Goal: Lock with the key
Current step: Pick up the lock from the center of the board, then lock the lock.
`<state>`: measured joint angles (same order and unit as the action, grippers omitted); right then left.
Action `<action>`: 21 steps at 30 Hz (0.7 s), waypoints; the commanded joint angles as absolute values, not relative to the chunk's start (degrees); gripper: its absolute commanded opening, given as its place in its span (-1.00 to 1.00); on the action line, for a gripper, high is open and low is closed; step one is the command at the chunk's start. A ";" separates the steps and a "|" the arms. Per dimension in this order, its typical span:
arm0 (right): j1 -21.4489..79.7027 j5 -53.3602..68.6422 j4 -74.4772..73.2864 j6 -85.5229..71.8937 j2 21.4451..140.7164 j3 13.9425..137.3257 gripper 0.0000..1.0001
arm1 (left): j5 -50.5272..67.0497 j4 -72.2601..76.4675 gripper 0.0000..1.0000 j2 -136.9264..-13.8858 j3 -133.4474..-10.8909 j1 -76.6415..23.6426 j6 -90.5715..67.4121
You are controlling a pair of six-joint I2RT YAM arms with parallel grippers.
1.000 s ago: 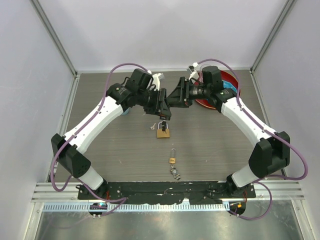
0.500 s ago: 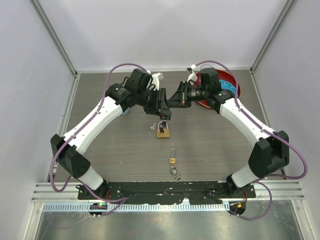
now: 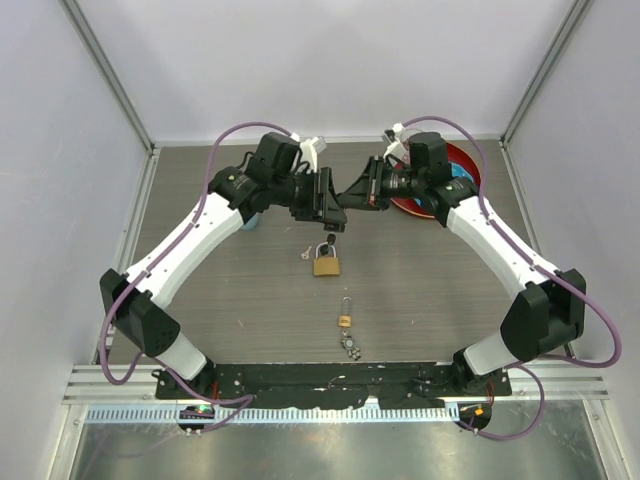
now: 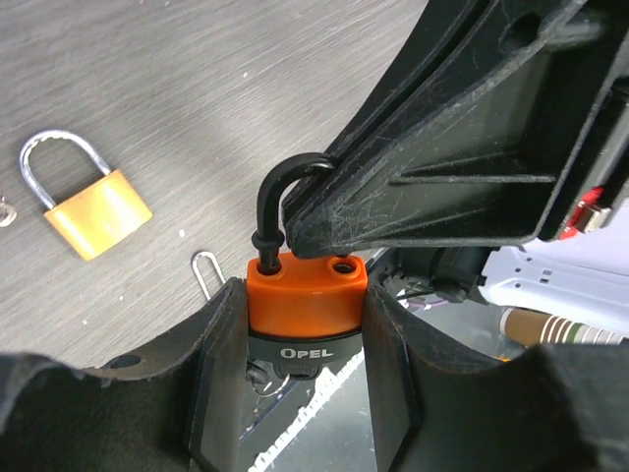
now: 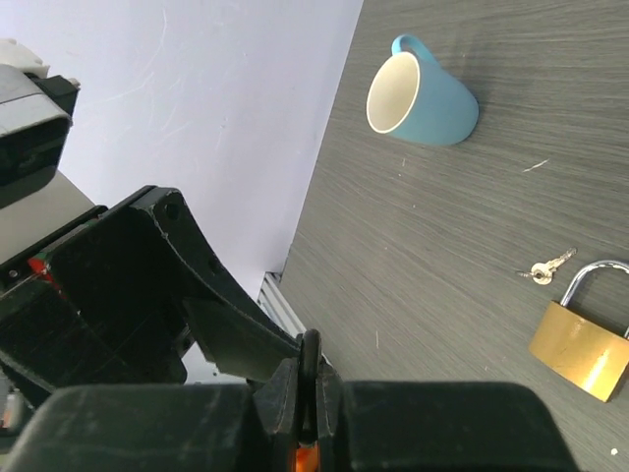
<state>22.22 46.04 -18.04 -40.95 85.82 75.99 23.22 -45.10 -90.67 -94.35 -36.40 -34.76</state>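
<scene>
Orange plastic capped the padlock (image 4: pixel 305 295). The left end effector (image 4: pixel 305 310) clamped its body from both sides, so the black shackle (image 4: pixel 270 202) stood free towards the right end effector (image 5: pixel 309 388). That one was pinched shut on the shackle, probably to press it home. The key (image 4: pixel 281 368) seemed to hang under the body, out beyond the left fingertips. A second before, the left end effector had overlapped the brass padlock (image 4: pixel 96 211). It was still over it on the worktop (image 4: pixel 197 79).
</scene>
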 commanded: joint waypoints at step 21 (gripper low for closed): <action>10.64 47.64 -0.27 -67.57 76.55 73.92 -0.97 | 28.38 -15.64 0.75 -84.28 -93.60 -29.71 -44.74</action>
